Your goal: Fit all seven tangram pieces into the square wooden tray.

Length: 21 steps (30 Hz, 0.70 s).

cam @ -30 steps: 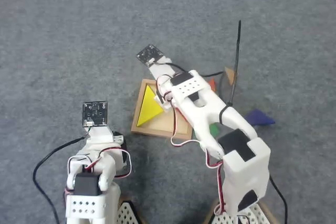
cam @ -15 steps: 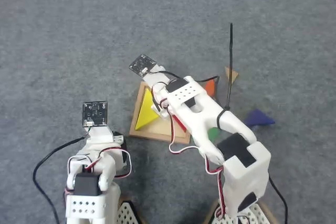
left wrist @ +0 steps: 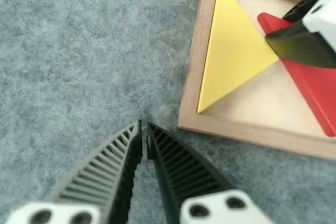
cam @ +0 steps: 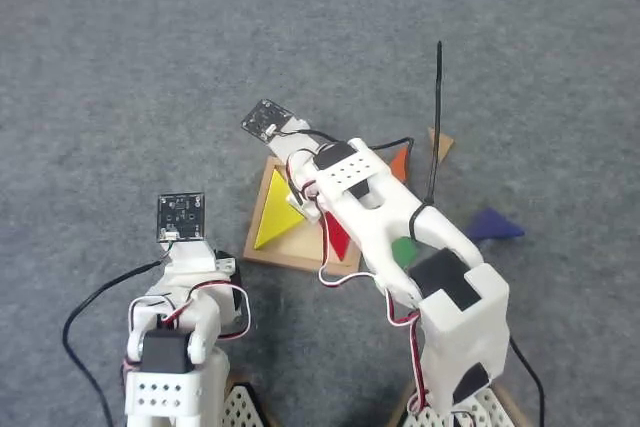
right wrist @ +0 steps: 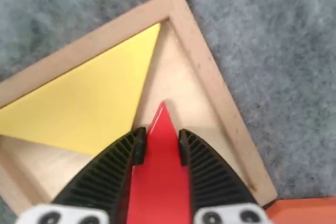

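Right tool (right wrist: 159, 137) swung left; wrist view shows red triangle (right wrist: 159, 187) pinched.

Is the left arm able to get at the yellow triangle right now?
Probably yes: the yellow triangle lies at the tray edge nearest the left arm, bare carpet between. The right arm, holding the red piece beside it, crowds one corner.

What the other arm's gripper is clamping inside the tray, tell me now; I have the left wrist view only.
Observer: The right gripper is shut on the red piece, whose tip lies inside the tray.
Operator: List the pieces outside the tray.
Observer: An orange piece, a tan piece, a blue piece and a green piece lie on the carpet past the tray's side that faces away from your arm.
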Each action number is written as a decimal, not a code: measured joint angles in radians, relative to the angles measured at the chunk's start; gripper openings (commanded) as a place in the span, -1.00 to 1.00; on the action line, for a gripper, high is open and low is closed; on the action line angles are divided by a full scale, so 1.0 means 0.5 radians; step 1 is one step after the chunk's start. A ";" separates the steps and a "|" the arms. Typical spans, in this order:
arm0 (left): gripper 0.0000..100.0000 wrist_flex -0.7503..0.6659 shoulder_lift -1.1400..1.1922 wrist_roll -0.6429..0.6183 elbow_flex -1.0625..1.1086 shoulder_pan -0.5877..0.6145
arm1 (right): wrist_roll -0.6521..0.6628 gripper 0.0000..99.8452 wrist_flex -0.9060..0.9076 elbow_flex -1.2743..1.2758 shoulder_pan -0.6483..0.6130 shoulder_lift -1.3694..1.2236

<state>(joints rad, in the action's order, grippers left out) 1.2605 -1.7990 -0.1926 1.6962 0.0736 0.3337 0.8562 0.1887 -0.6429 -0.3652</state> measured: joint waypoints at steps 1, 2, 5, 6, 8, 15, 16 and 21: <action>-0.97 0.000 0.000 0.000 0.000 0.000 | 0.003 -0.98 0.000 0.000 0.000 0.015; -0.97 0.000 0.000 0.000 0.000 0.000 | 0.003 -0.98 0.009 0.000 0.000 0.034; -0.97 0.000 0.000 0.000 0.000 0.000 | 0.003 -0.98 0.046 0.040 -0.015 0.141; -0.97 0.000 0.000 0.000 0.000 0.000 | 0.003 -0.98 0.049 0.077 -0.031 0.199; -0.97 0.000 0.000 0.000 0.000 0.000 | 0.003 -0.98 0.052 0.172 -0.068 0.331; -0.97 0.000 0.000 0.000 0.000 0.000 | 0.046 -0.98 0.021 0.565 -0.239 0.761; -0.97 0.000 0.000 0.000 0.000 0.000 | 0.046 -0.98 -0.006 0.629 -0.273 0.807; -0.97 0.000 0.000 0.000 0.000 0.000 | 0.046 -0.98 -0.101 0.804 -0.427 0.881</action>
<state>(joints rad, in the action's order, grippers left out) 1.2605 -1.7990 -0.1926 1.6962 0.0736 0.3567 0.8055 0.5907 -0.8562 0.0752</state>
